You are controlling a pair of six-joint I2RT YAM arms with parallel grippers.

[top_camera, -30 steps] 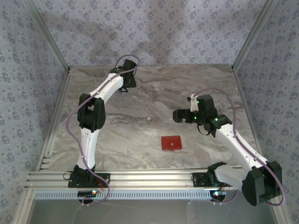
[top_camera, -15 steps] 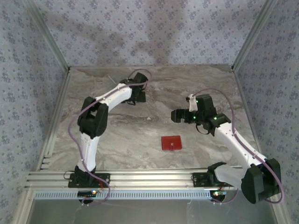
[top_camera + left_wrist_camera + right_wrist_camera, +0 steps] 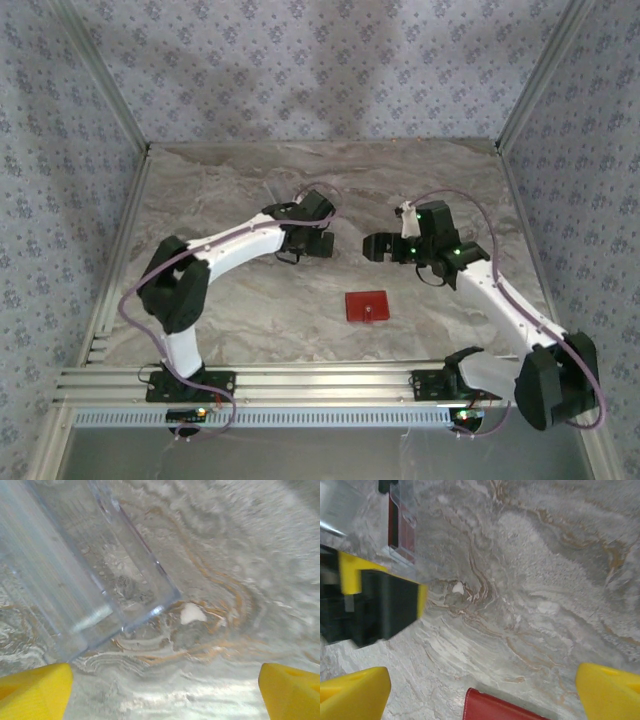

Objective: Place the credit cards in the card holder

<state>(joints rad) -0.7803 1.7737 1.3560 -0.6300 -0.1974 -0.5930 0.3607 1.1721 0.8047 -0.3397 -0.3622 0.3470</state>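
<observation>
Your left gripper has its jaws spread wide with nothing between them, and a clear plastic piece sits just ahead. Your right gripper gapes just as wide, empty. Both hang over the marble table. The closed red card holder lies flat, nearer the bases.

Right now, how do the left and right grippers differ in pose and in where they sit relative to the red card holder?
The left gripper points right; the right gripper points left, facing it. The right gripper hangs just beyond the card holder, whose edge shows in its wrist view; the left gripper sits off to the holder's far left, looking at a clear plastic piece. Both are open and empty.
</observation>
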